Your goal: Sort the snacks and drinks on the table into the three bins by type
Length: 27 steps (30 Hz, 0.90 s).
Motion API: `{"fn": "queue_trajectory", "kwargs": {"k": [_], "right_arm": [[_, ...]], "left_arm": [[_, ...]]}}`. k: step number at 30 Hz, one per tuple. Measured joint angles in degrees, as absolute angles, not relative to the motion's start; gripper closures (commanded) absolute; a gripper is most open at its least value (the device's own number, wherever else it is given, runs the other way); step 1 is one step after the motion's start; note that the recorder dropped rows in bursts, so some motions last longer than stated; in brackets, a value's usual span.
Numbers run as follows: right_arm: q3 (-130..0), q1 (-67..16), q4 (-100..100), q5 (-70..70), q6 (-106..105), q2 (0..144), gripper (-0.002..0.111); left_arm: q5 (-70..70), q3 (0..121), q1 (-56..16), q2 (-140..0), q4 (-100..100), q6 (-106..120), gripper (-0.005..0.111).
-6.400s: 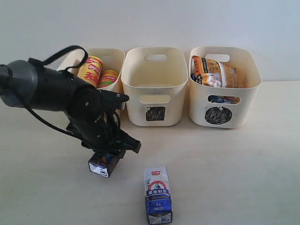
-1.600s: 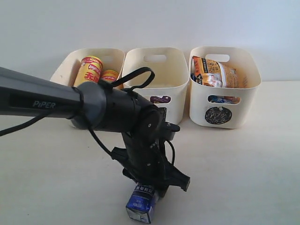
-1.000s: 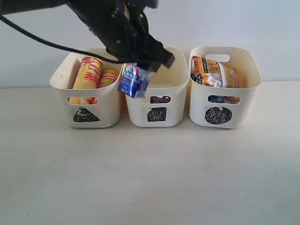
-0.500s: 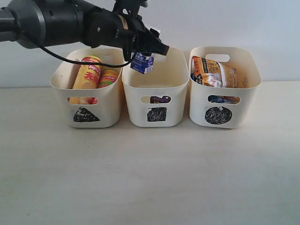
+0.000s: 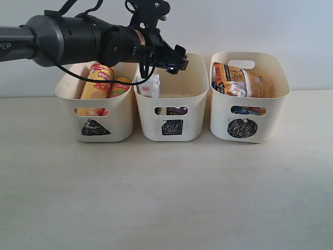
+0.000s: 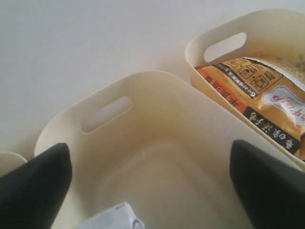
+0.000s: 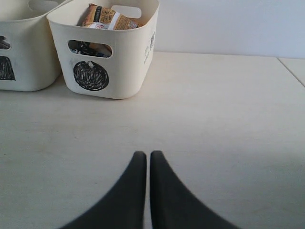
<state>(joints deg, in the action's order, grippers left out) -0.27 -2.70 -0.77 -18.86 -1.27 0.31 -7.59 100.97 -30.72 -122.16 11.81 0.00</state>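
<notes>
Leaning white carton [image 5: 151, 86] | inside square-marked cream bin [image 5: 193, 117] | top edge showing

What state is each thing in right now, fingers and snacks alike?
Left fingers: open above square bin.
Right fingers: shut, empty.
White and blue carton: tilted in square bin, not held.
Purple carton: in square bin.
Chip tubes: leaning in triangle bin.
Orange bag: in circle bin.

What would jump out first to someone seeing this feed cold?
The black left gripper stands open above the middle cream plastic tub marked with a square, with a white and blue drink carton inside at its left wall. The triangle tub left of it holds two tall chip tubes; the circle tub on the right holds an orange-tan crinkly bag.
</notes>
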Motion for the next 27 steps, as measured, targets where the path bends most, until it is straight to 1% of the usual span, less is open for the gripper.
{"fn": "queue_trajectory", "kwargs": {"k": [1,3,4,5,6,9,21,24,27], "right_arm": [[-0.27,-2.7,-0.77,-18.86,-1.27,0.31,0.108],[-0.27,-2.7,-0.77,-18.86,-1.27,0.31,0.108],[-0.27,-2.7,-0.77,-18.86,-1.27,0.31,0.108],[-0.27,-2.7,-0.77,-18.86,-1.27,0.31,0.108],[-0.27,-2.7,-0.77,-18.86,-1.27,0.31,0.108],[-0.27,-2.7,-0.77,-18.86,-1.27,0.31,0.108],[-0.27,-2.7,-0.77,-18.86,-1.27,0.31,0.108],[-0.27,-2.7,-0.77,-18.86,-1.27,0.31,0.108],[-0.27,-2.7,-0.77,-18.86,-1.27,0.31,0.108]], "left_arm": [[-8.04,100.97,-30.72,-122.03,11.81,0.0,0.028],[-9.53,100.97,-30.72,-121.41,11.81,0.0,0.039],[-10.73,100.97,-30.72,-120.86,11.81,0.0,0.05],[-12.2,100.97,-30.72,-120.2,11.81,0.0,0.058],[-13.66,100.97,-30.72,-119.58,12.04,0.0,0.072],[-19.91,100.97,-30.72,-116.85,13.01,0.0,0.102],[-53.0,100.97,-30.72,-105.71,14.81,0.0,0.103],[-56.56,98.67,-30.72,-102.29,14.8,0.0,0.103],[-56.58,94.51,-30.72,-98.11,13.91,-0.53,0.103]]}}
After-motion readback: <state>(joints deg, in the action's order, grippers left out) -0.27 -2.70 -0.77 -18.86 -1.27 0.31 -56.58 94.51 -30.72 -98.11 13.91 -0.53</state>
